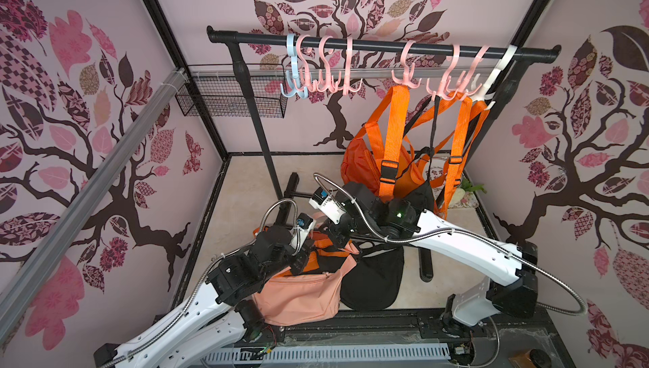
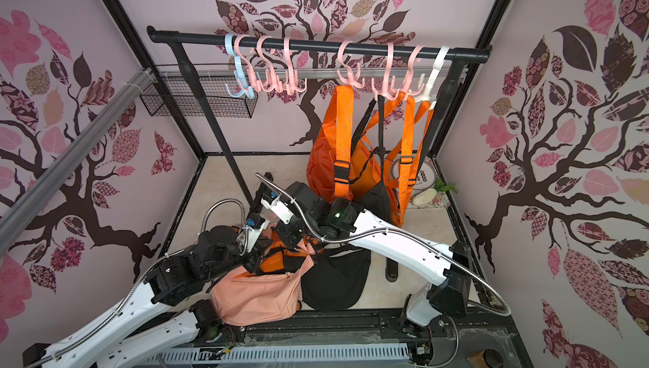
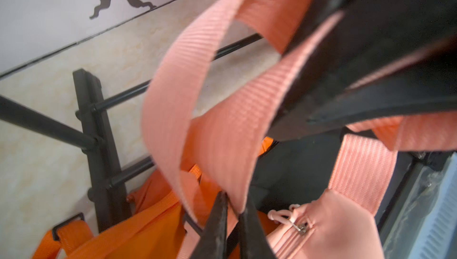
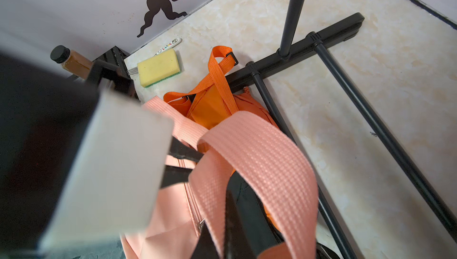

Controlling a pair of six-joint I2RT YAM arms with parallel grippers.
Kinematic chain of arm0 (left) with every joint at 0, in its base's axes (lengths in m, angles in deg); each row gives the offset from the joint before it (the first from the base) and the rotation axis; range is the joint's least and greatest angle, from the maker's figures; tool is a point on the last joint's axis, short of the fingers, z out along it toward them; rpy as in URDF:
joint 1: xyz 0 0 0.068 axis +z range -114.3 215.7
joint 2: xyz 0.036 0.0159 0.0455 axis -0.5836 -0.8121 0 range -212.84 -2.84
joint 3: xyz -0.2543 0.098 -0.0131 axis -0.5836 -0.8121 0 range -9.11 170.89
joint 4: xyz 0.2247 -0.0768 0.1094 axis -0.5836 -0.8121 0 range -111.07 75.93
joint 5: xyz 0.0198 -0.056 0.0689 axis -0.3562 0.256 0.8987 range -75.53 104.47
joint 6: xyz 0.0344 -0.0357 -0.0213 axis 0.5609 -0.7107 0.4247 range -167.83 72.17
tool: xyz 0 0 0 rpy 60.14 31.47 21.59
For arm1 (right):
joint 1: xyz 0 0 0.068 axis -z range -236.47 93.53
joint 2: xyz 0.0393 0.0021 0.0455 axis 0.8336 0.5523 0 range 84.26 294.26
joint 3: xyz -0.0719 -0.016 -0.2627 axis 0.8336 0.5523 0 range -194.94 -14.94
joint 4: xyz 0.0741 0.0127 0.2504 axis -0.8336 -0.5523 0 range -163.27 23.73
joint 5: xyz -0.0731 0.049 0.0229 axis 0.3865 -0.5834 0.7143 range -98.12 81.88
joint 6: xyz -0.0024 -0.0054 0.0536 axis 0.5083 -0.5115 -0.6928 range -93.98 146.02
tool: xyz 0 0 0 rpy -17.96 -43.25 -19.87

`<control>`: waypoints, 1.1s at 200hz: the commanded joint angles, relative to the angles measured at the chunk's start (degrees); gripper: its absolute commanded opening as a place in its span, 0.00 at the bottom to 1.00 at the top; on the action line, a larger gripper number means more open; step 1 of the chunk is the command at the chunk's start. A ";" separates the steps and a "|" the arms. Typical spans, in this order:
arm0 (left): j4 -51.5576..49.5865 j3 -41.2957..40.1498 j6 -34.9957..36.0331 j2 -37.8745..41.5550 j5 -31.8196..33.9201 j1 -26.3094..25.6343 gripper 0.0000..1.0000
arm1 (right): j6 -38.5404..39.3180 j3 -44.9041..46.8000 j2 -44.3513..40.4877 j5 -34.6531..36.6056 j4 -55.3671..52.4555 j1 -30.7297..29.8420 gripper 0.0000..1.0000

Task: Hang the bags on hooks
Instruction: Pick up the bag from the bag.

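The salmon-pink bag lies on the floor at the front, beside a black bag. Its pink webbing strap rises in a loop between both arms. My left gripper is closing on the strap just above the bag's zipper. My right gripper is shut on the same strap a little further along. Several pink hooks hang bare on the left part of the black rail, high above both grippers.
Orange bags hang from hooks on the rail's right half. A black bag lies right of the pink one. The rack's base bars cross the floor. A wire basket sits back left; a sponge and a bottle lie nearby.
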 commanded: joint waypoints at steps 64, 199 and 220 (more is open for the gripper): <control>-3.31 6.77 -3.78 6.43 -4.84 -0.23 0.00 | -0.19 12.26 -6.70 -5.55 4.94 0.04 0.02; -13.44 17.08 -1.95 -7.95 -10.40 7.72 0.00 | 2.57 14.04 -17.24 -27.74 6.85 0.05 0.00; -11.90 18.90 -2.34 -7.84 -15.63 7.76 0.00 | 1.88 12.24 -17.44 -28.97 7.38 0.08 0.00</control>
